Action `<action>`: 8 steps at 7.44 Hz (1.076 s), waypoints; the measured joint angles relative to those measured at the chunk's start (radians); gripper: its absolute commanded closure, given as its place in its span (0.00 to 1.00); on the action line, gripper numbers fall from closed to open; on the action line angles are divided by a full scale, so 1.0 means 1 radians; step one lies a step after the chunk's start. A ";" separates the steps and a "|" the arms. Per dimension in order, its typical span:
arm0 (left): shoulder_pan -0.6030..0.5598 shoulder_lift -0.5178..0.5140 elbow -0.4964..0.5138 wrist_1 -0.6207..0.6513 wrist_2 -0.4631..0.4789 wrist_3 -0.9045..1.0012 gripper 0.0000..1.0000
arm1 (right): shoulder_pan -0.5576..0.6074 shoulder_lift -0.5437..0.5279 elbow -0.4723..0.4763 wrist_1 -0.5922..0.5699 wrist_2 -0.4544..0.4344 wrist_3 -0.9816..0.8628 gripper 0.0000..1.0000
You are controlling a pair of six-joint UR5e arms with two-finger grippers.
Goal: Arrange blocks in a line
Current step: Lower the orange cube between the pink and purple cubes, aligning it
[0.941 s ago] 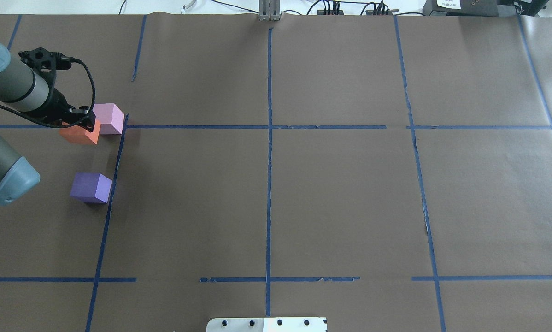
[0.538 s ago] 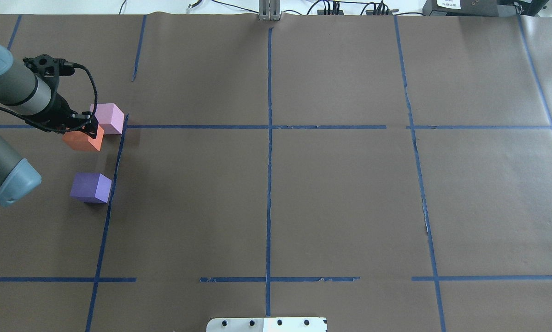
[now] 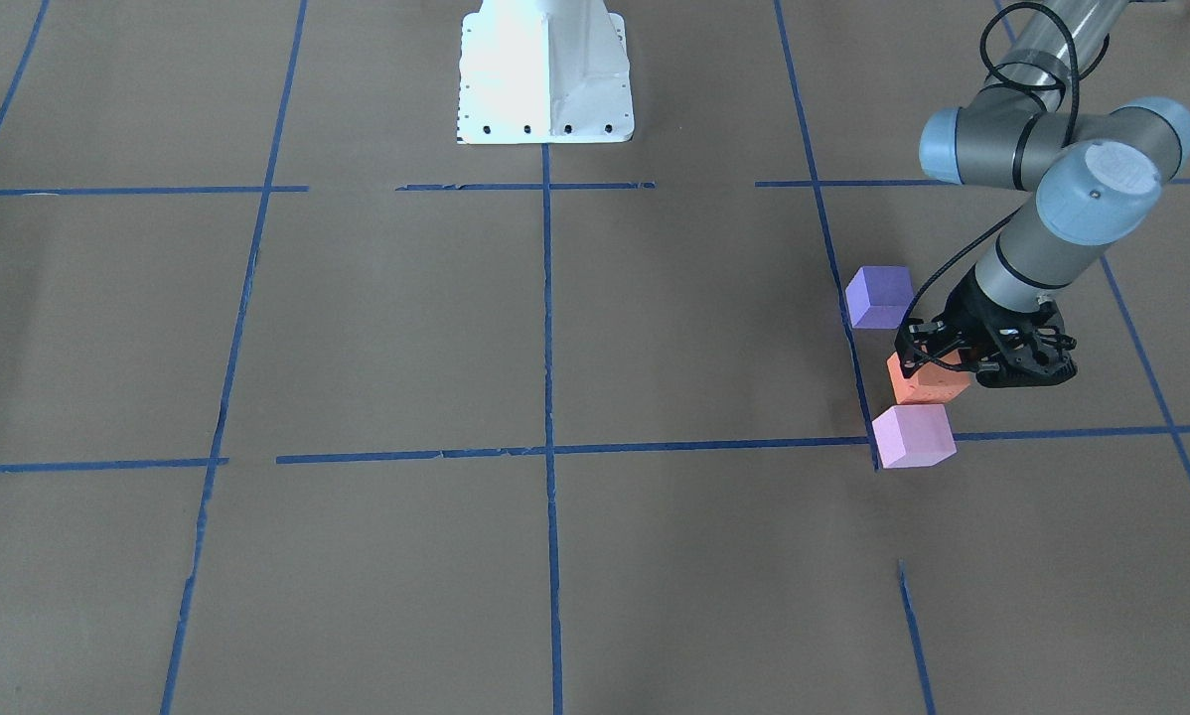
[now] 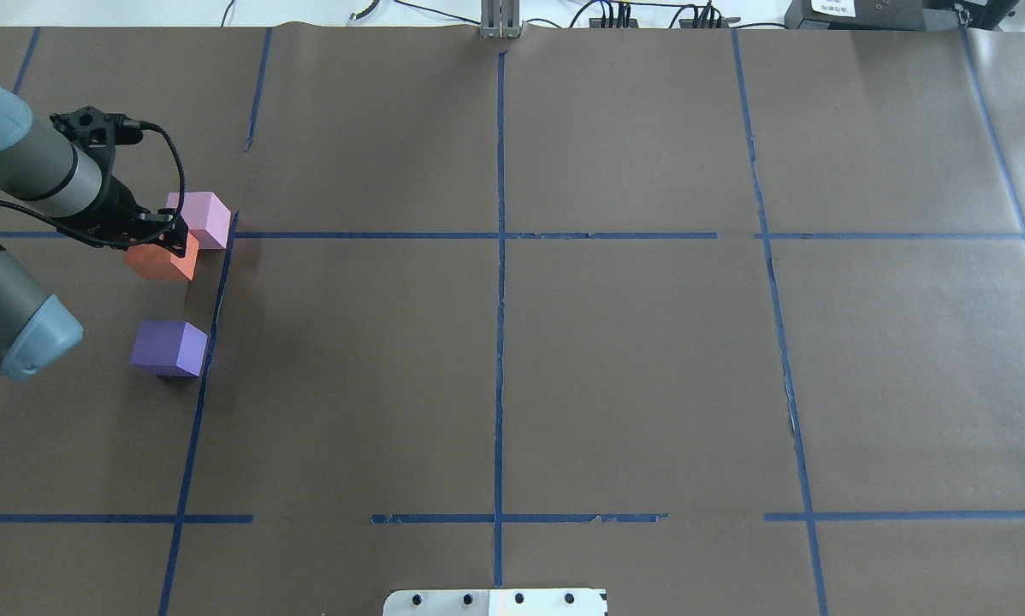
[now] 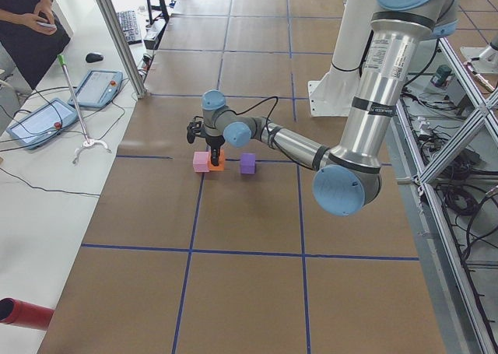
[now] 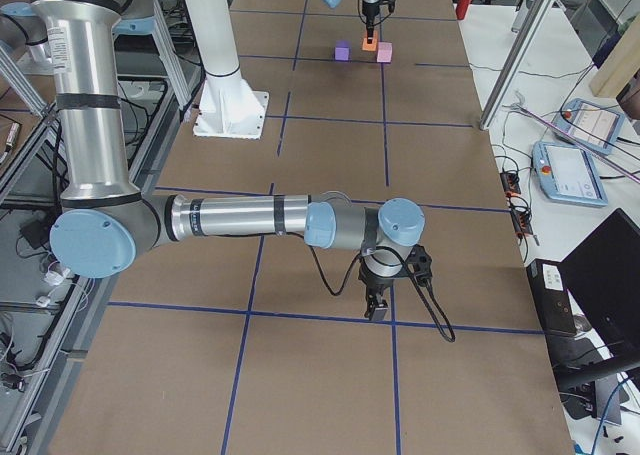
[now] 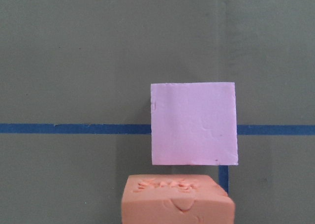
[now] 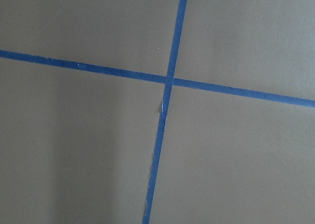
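Note:
My left gripper (image 4: pixel 167 239) is shut on the orange block (image 4: pixel 162 262) and holds it low over the table, between the other two blocks. The pale pink-lilac block (image 4: pixel 201 219) rests on a blue tape crossing just beyond it, close to the orange one. The blue-violet block (image 4: pixel 168 348) rests apart on the nearer side. In the left wrist view the orange block (image 7: pixel 177 204) sits at the bottom edge below the pink-lilac block (image 7: pixel 194 123). My right gripper (image 6: pixel 378 310) shows only in the exterior right view, low over a tape crossing; I cannot tell whether it is open.
Brown paper with blue tape lines (image 4: pixel 500 235) covers the table. The white robot base plate (image 3: pixel 543 70) stands at the middle of the robot's side. The right arm (image 6: pixel 240 218) stretches over the far right of the table.
My left gripper has lowered the orange block a little. The other two blocks have not moved.

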 measured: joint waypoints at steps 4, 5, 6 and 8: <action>0.007 -0.010 0.047 -0.053 -0.001 -0.045 0.45 | 0.000 0.000 0.000 0.000 0.000 0.000 0.00; 0.011 -0.010 0.054 -0.070 -0.008 -0.064 0.45 | 0.000 0.000 0.000 0.000 0.000 0.000 0.00; 0.017 -0.010 0.057 -0.078 -0.020 -0.075 0.45 | 0.000 0.000 0.000 0.000 0.000 0.000 0.00; 0.029 -0.010 0.057 -0.083 -0.029 -0.089 0.44 | 0.000 0.000 0.000 0.000 0.000 0.000 0.00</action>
